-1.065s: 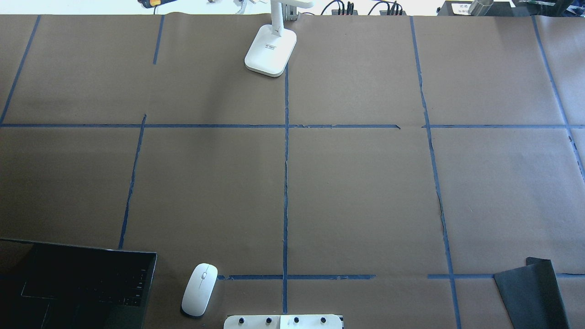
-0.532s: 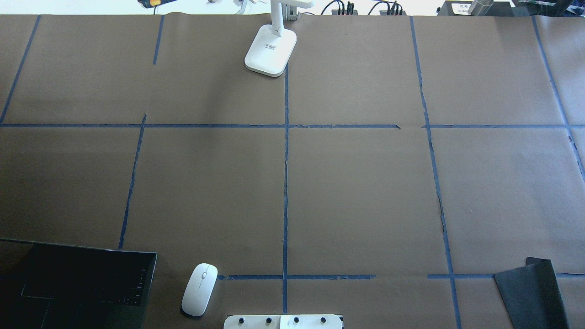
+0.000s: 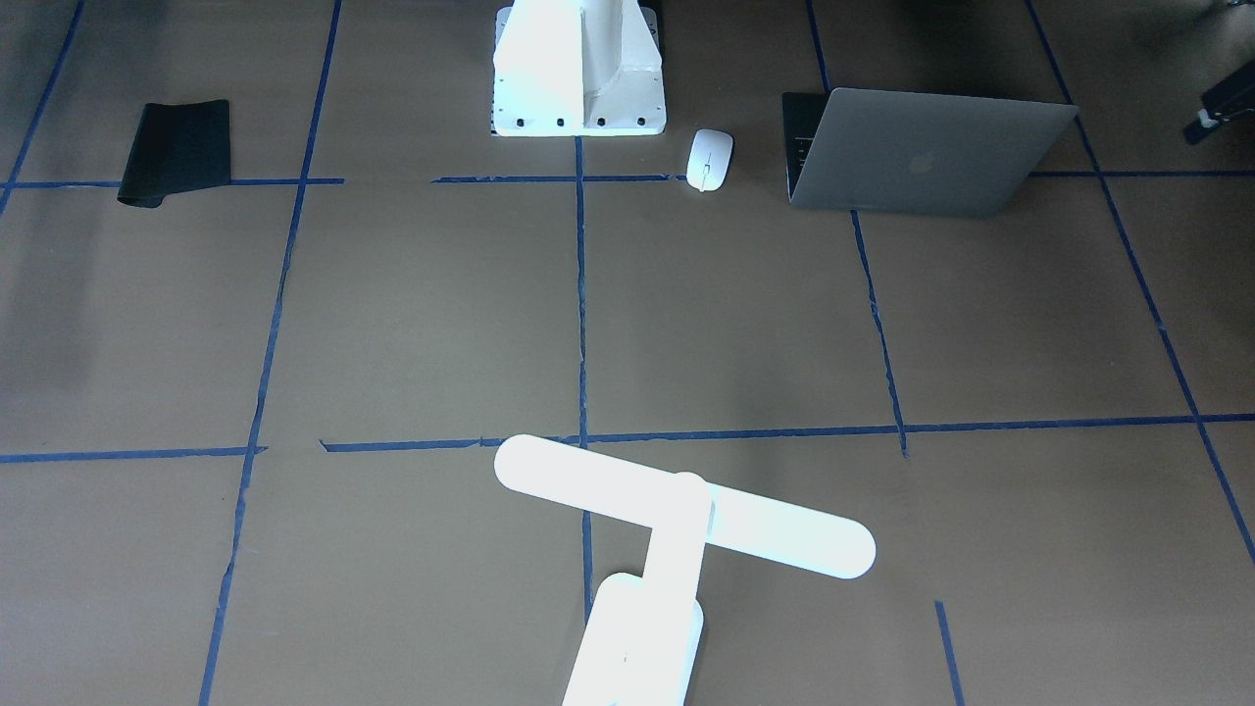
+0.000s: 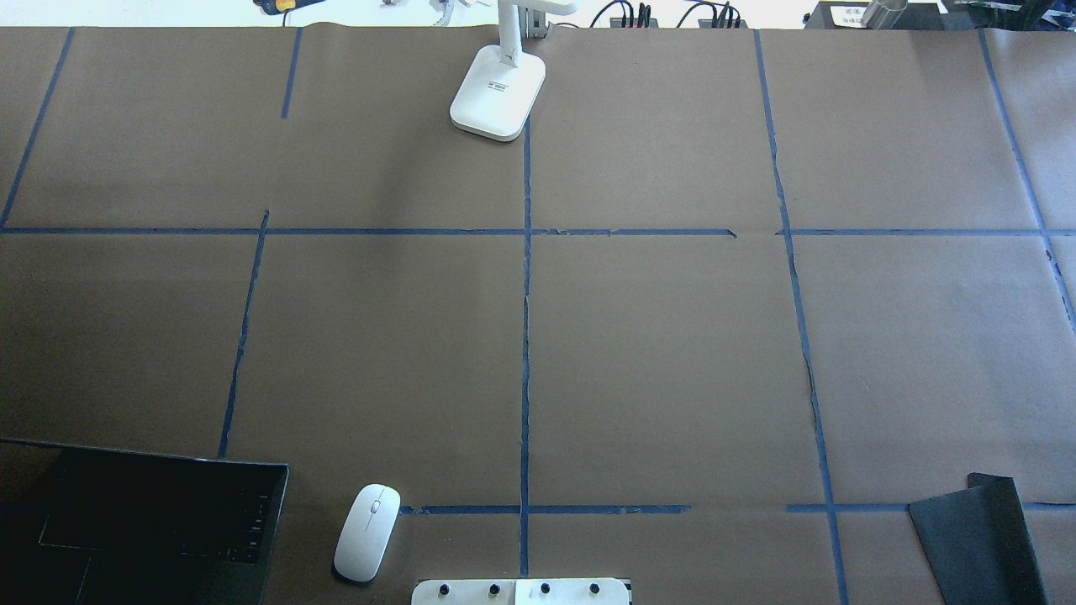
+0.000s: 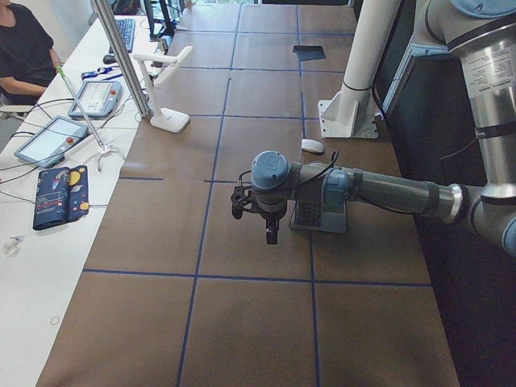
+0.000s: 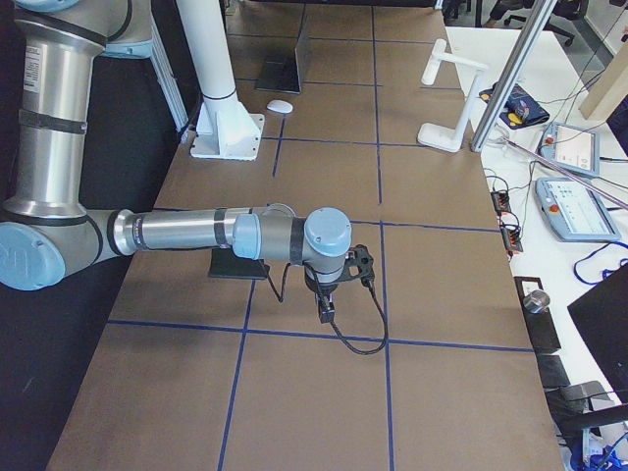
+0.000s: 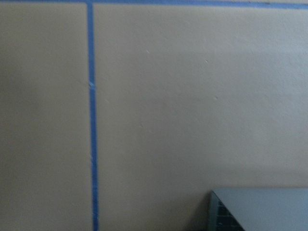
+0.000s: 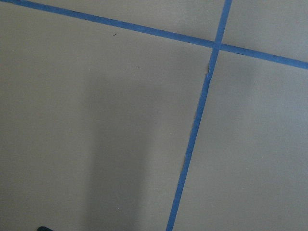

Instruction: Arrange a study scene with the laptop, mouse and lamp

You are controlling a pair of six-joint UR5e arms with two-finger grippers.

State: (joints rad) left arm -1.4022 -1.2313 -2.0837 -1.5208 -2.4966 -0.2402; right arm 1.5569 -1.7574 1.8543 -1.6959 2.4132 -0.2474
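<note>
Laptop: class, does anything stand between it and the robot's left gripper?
Nothing visible does. The left gripper hangs over bare table just beside the open laptop. The mouse lies on the laptop's far side, out of the way.

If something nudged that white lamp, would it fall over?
Possibly, if pushed high: the lamp has a long bar head overhanging on a tall arm. Pushed low, its broad flat base would likely just slide.
</note>
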